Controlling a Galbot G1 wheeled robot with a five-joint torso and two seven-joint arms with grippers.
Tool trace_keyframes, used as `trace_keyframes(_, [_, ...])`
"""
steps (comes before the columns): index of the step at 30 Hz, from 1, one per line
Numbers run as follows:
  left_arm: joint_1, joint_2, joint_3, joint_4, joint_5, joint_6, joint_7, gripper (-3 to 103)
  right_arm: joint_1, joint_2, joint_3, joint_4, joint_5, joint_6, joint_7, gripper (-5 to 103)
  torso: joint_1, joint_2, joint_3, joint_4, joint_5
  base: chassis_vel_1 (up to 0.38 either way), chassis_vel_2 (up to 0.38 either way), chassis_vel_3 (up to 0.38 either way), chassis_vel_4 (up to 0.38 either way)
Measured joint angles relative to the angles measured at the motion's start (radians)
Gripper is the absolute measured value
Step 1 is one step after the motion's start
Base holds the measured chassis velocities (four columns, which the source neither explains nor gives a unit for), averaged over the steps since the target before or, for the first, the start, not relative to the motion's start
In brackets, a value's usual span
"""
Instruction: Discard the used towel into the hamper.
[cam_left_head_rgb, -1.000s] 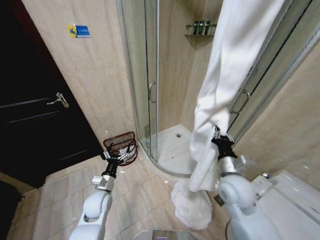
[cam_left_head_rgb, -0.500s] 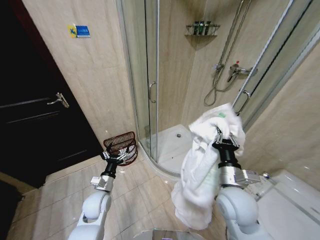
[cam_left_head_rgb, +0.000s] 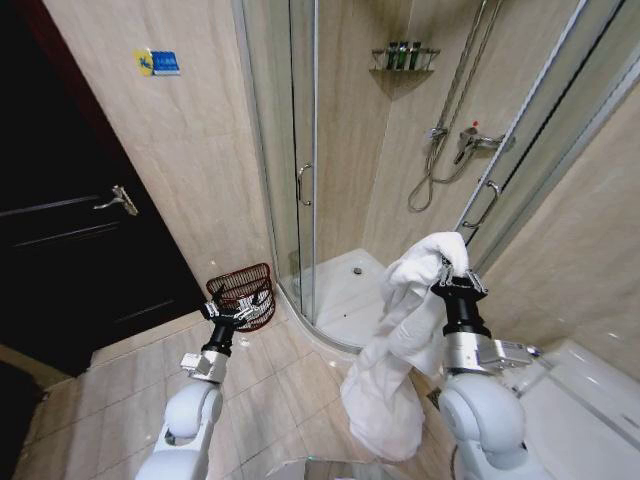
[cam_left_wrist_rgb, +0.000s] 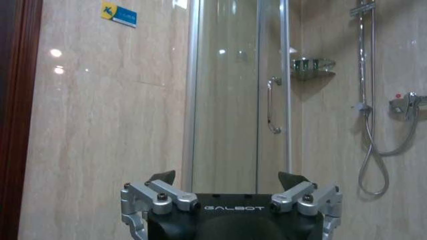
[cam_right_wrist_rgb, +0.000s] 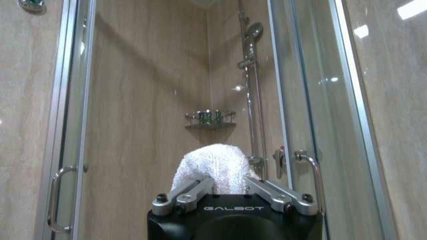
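The white towel (cam_left_head_rgb: 405, 330) is pinched at its top by my right gripper (cam_left_head_rgb: 455, 276), which is shut on it. The cloth drapes down beside the arm and bunches on the floor tiles. In the right wrist view a tuft of the towel (cam_right_wrist_rgb: 213, 166) sticks up between the fingers of the right gripper (cam_right_wrist_rgb: 223, 184). The hamper (cam_left_head_rgb: 243, 291), a small dark red-brown wire basket, stands on the floor by the wall, left of the shower. My left gripper (cam_left_head_rgb: 229, 316) hovers just in front of it, open and holding nothing (cam_left_wrist_rgb: 227, 181).
A curved glass shower enclosure (cam_left_head_rgb: 303, 170) with a raised white tray (cam_left_head_rgb: 345, 295) stands behind the towel. A toilet (cam_left_head_rgb: 580, 400) is at the lower right. A dark door (cam_left_head_rgb: 60, 220) is at the left. Tiled floor (cam_left_head_rgb: 130, 390) lies open in front of the hamper.
The towel, which hung from high above, has come down and now drapes from the right gripper in a low bundle. The shower fittings behind it are uncovered. The left arm has not moved.
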Motion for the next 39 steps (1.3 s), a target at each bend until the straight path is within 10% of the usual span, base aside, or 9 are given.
trace_keyframes(39, [0.016,-0.009,0.010,-0.023,0.040,0.003,-0.001,100,-0.054,0.046,-0.042,0.012,-0.146,0.027,0.000,6,0.000,0.000,0.000,-0.0001,-0.0003,0.107,0.108,-0.088,-0.093])
